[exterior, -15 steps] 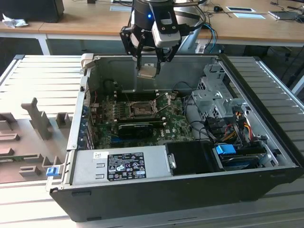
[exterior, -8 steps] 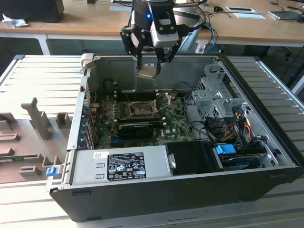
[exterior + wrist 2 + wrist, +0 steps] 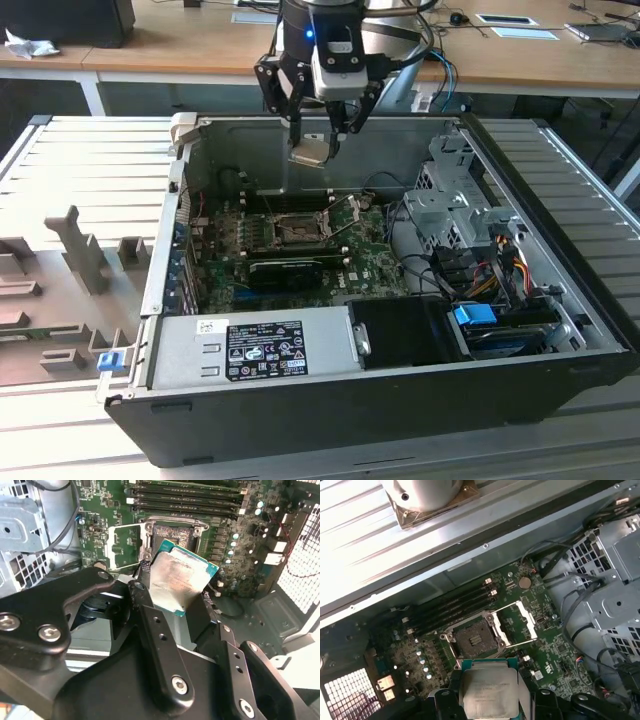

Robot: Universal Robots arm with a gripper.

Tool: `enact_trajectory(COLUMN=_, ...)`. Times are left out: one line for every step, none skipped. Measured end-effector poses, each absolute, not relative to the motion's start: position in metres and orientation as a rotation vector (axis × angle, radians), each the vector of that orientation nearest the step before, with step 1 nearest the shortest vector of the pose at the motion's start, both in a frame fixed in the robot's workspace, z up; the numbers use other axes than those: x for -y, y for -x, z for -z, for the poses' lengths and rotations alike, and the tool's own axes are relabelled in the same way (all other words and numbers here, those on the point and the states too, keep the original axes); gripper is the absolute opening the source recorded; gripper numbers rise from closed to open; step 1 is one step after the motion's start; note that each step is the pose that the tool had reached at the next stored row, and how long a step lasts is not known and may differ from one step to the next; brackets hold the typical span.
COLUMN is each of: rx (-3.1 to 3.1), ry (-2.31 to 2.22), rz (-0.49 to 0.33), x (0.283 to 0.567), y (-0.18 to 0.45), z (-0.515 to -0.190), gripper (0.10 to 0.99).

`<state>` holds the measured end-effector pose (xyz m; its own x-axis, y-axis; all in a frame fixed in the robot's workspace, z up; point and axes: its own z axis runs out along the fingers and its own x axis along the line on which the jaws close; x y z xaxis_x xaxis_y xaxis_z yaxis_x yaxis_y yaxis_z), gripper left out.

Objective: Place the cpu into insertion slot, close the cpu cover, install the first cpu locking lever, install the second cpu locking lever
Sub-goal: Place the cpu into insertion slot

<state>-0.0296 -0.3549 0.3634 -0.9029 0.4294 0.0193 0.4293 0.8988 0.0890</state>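
My gripper [image 3: 313,140] hangs above the open computer case, shut on the cpu [image 3: 309,152], a pale silvery square chip with a green edge. In both wrist views the cpu [image 3: 180,577] [image 3: 487,687] sits tilted between the black fingers [image 3: 145,597], clear of the board. The insertion slot [image 3: 300,231] [image 3: 172,532] [image 3: 472,640] lies below it on the green board, dark and bare inside its silver rim. The cpu cover [image 3: 125,545] [image 3: 517,625] is swung open beside the socket.
Black memory sticks [image 3: 185,495] run along one side of the socket and a long black card [image 3: 285,270] along the other. A grey power supply [image 3: 265,350], a drive cage [image 3: 450,190] and coloured cables [image 3: 490,265] crowd the case. Grey fixtures [image 3: 70,250] stand at the exterior view's left.
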Motion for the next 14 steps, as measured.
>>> enact_trajectory(rx=-3.055, ry=-0.711, rz=-0.143, x=0.3549, y=0.0296, z=-0.3634, gripper=0.529)
enact_trajectory(rx=-3.05, ry=-0.73, rz=-0.143, x=0.3549, y=0.0296, z=-0.3633, gripper=0.529)
enact_trajectory(rx=-3.047, ry=-0.74, rz=-0.143, x=0.3549, y=0.0296, z=-0.3633, gripper=0.529)
enact_trajectory(rx=-3.044, ry=-0.752, rz=-0.143, x=0.3549, y=0.0296, z=-0.3632, gripper=0.529)
enact_trajectory(rx=-3.037, ry=-0.778, rz=-0.143, x=0.3549, y=0.0296, z=-0.3632, gripper=0.529)
enact_trajectory(rx=-3.032, ry=-0.794, rz=-0.143, x=0.3549, y=0.0296, z=-0.3632, gripper=0.529)
enact_trajectory(rx=-3.028, ry=-0.807, rz=-0.143, x=0.3549, y=0.0296, z=-0.3632, gripper=0.529)
enact_trajectory(rx=-3.022, ry=-0.829, rz=-0.143, x=0.3549, y=0.0296, z=-0.3631, gripper=0.529)
enact_trajectory(rx=-3.014, ry=-0.855, rz=-0.143, x=0.3549, y=0.0296, z=-0.3631, gripper=0.529)
enact_trajectory(rx=-3.009, ry=-0.87, rz=-0.143, x=0.3549, y=0.0296, z=-0.3631, gripper=0.529)
enact_trajectory(rx=-3.005, ry=-0.883, rz=-0.143, x=0.3549, y=0.0296, z=-0.363, gripper=0.529)
enact_trajectory(rx=-2.996, ry=-0.908, rz=-0.143, x=0.3549, y=0.0296, z=-0.3629, gripper=0.529)
enact_trajectory(rx=-2.991, ry=-0.925, rz=-0.143, x=0.3549, y=0.0296, z=-0.3628, gripper=0.529)
enact_trajectory(rx=-2.985, ry=-0.943, rz=-0.143, x=0.3549, y=0.0296, z=-0.3627, gripper=0.529)
